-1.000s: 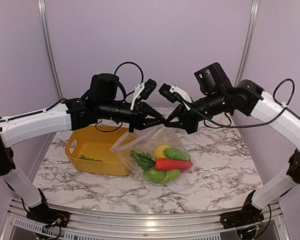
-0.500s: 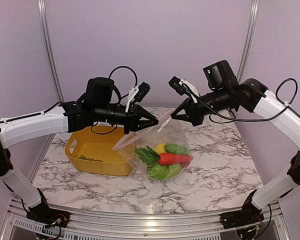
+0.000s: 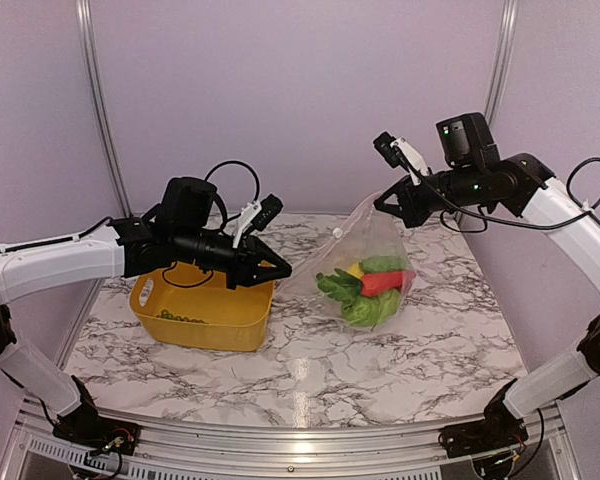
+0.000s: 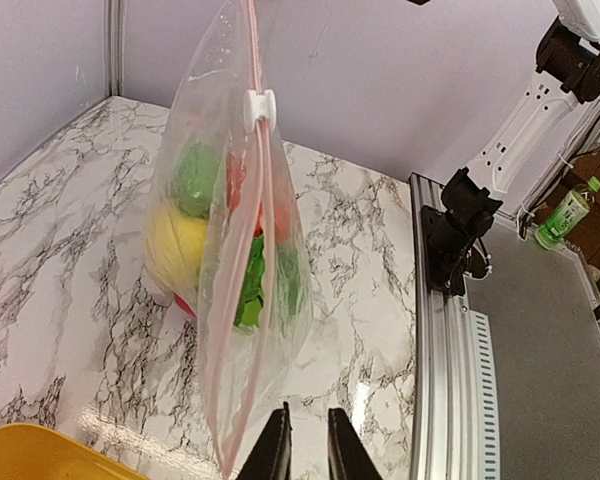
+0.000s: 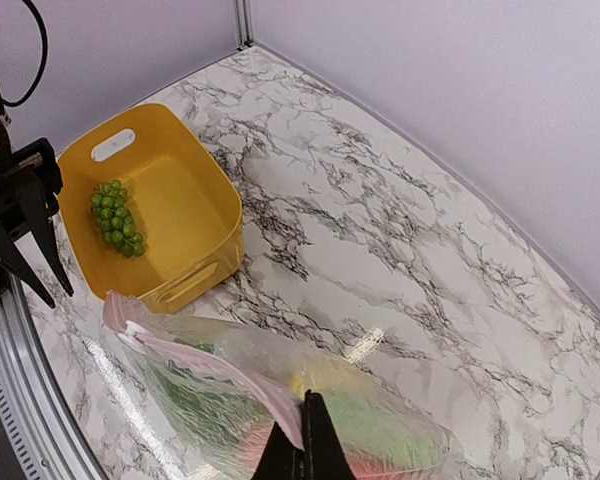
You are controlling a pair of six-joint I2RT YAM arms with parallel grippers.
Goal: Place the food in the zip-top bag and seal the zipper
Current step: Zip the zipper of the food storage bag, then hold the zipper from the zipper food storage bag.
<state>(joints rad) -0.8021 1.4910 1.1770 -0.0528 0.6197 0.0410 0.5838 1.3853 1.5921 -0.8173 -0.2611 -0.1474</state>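
The right pincer (image 3: 382, 203) clamps the pinkish zip strip (image 5: 220, 368) of the clear plastic bag (image 3: 365, 235) holding toy fruits and vegetables (image 3: 365, 285), while the left pincer (image 4: 308, 415) stands slightly apart, empty.

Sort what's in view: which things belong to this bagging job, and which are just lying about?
Job: zip-top bag, food inside it, zipper, right gripper pinching it, open left gripper.
Lying about: yellow basket, green grapes in it (maybe unbagged food), green bottle off-table.
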